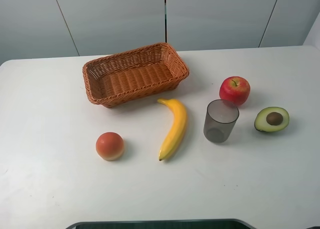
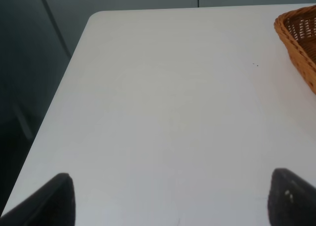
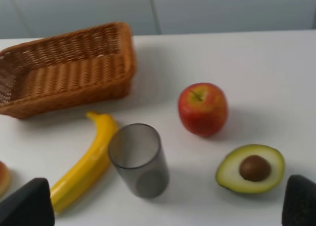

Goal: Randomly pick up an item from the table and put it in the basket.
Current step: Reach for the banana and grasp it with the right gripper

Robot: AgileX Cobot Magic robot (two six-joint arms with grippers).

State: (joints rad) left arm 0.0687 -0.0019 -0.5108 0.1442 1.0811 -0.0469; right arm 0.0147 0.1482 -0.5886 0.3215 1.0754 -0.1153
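The yellow banana [image 1: 174,128] lies on the white table [image 1: 50,189] just in front of the orange-brown wicker basket [image 1: 142,91], which holds nothing. Neither gripper shows in the high view. In the right wrist view the right gripper [image 3: 165,206] is open and empty, its dark fingertips [image 3: 29,204] wide apart, above the table short of the banana [image 3: 89,162] and basket [image 3: 74,95]. In the left wrist view the left gripper [image 2: 173,206] is open and empty over bare table [image 2: 163,112], with a corner of the basket [image 2: 298,38] at the frame edge.
A grey translucent cup [image 1: 220,120] stands right of the banana. A red apple [image 1: 234,90] and a halved avocado [image 1: 271,119] lie further right. A round orange-pink fruit [image 1: 110,146] lies left of the banana. The table's left edge [image 2: 64,88] is near the left gripper.
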